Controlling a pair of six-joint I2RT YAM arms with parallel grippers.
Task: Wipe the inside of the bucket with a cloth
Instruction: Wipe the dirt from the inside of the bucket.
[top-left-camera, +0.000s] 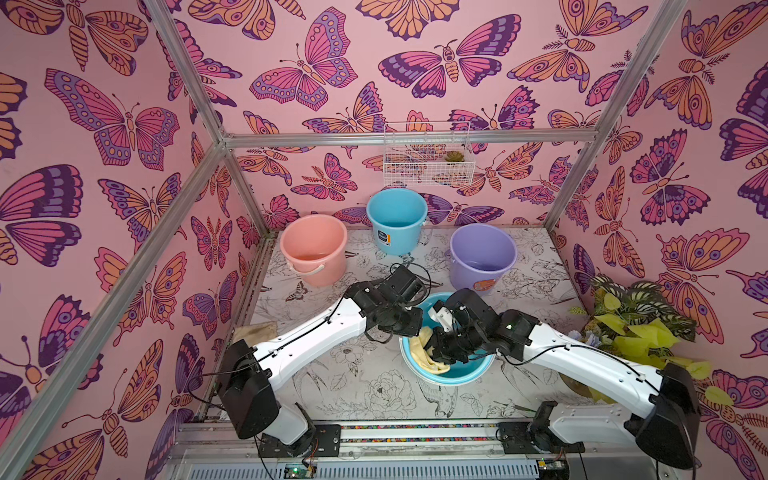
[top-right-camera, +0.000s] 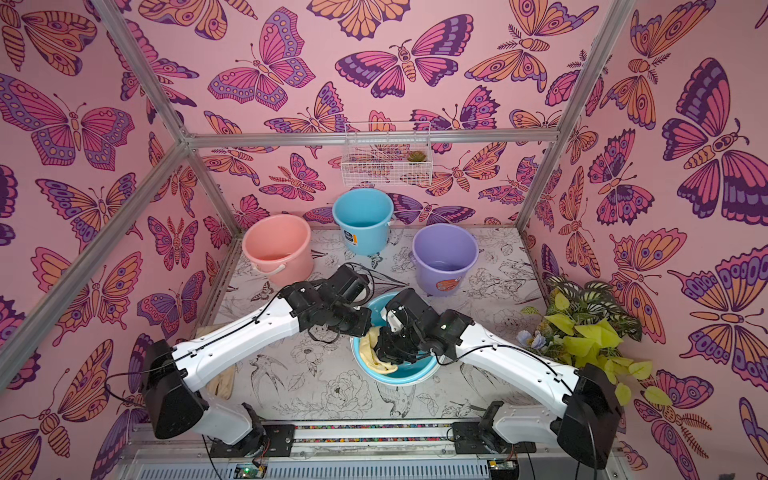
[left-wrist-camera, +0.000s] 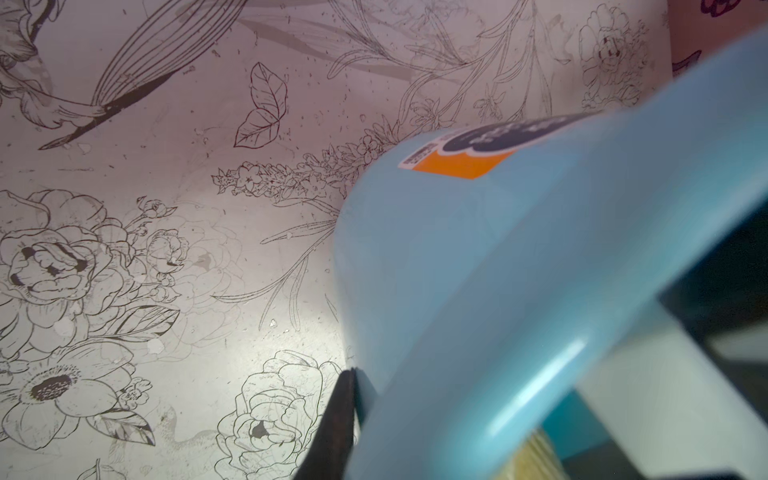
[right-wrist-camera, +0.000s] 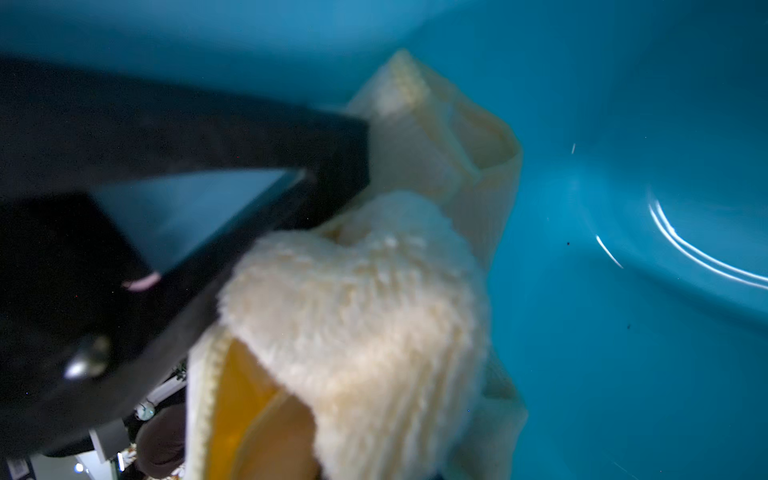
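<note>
Top views both show a flat worktop (top-left-camera: 365, 390) printed with grey line-drawn flowers and birds. On it are four smooth, round plastic buckets that taper toward the base. Three stand upright near the back wall: a pink bucket (top-left-camera: 332, 266), a sky-blue bucket (top-left-camera: 399, 241) with a sticker, and a purple bucket (top-left-camera: 469, 274).

The fourth, the bucket (top-left-camera: 467, 372), sits at the front middle between the two arms. It is glossy deep blue inside and paler outside. A leafy plant (top-left-camera: 636, 324) with yellow-green and striped leaves fills the right edge. A white wire basket (top-left-camera: 426, 178) hangs on the back wall and holds a small green rosette (top-left-camera: 453, 156).

The cloth (top-left-camera: 419, 347) is pale yellow, fluffy on one face, with a stitched hem. It lies bunched inside the bucket, against the inner wall on the left arm's side and reaching up to the rim. A dull tan rag (top-left-camera: 255, 332) lies at the worktop's left edge, partly under the left arm.

The right fingers (right-wrist-camera: 249, 137) reach inside the bucket, pinched together on a fold of the cloth. The left fingers (left-wrist-camera: 336, 424) clamp the bucket's rim. One black finger rests against the outer wall, below an orange and dark sticker (left-wrist-camera: 465, 162).
</note>
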